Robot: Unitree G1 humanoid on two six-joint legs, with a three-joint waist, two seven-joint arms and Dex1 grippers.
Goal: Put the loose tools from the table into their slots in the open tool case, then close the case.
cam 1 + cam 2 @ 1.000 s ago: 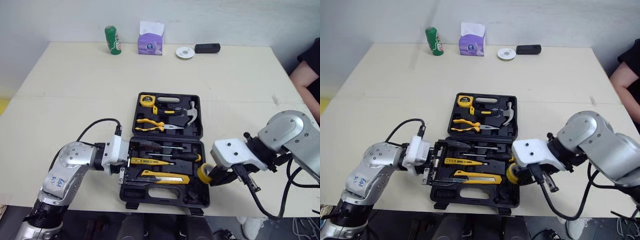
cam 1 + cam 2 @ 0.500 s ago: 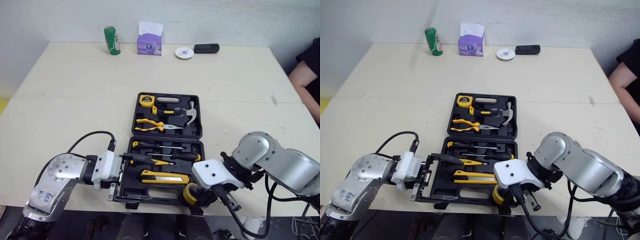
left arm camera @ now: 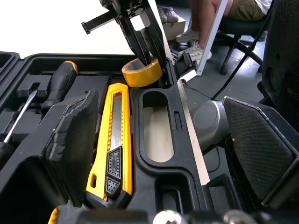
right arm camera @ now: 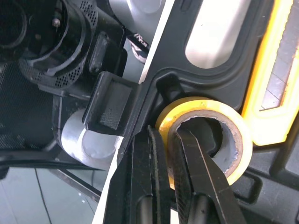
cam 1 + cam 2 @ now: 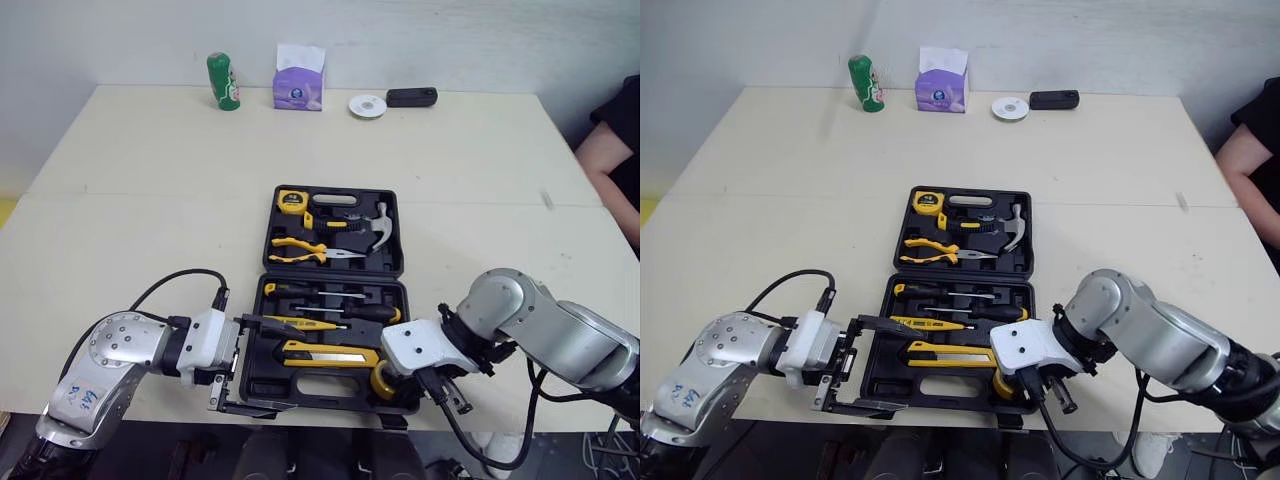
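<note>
The right hand (image 4: 166, 133) is clenched on the yellow tape roll (image 4: 210, 106), one finger inside the ring and the other outside, pinching its wall. The roll sits in the near right corner of the open tool case (image 5: 336, 190), just past the right end of the yellow utility knife (image 5: 330, 352). The left hand (image 5: 275, 365) is released, its fingers (image 3: 70, 135) spread wide at the case's near left corner, one reaching over the tray and one below the front edge, closed on nothing.

Further in, the near half of the case holds screwdrivers (image 5: 330, 312) above the knife. The far half holds a tape measure (image 5: 292, 199), pliers (image 5: 300, 250) and a hammer (image 5: 375, 230).

The case lies flat near the front edge of a pale beige counter (image 5: 150, 180). Along the counter's far edge stand a green can (image 5: 223, 80), a purple tissue box (image 5: 299, 88), a white disc (image 5: 368, 104) and a small black device (image 5: 412, 96). A plain light wall (image 5: 450, 40) runs behind. A person's arm (image 5: 610, 150) shows at the far right, well apart from the case.

A second ago the right hand held the roll beside the case's right wall, outside it. Half a second ago it hung at the front edge. Now the roll is inside the corner. The left hand has drawn back from the case's left wall toward the near edge.
</note>
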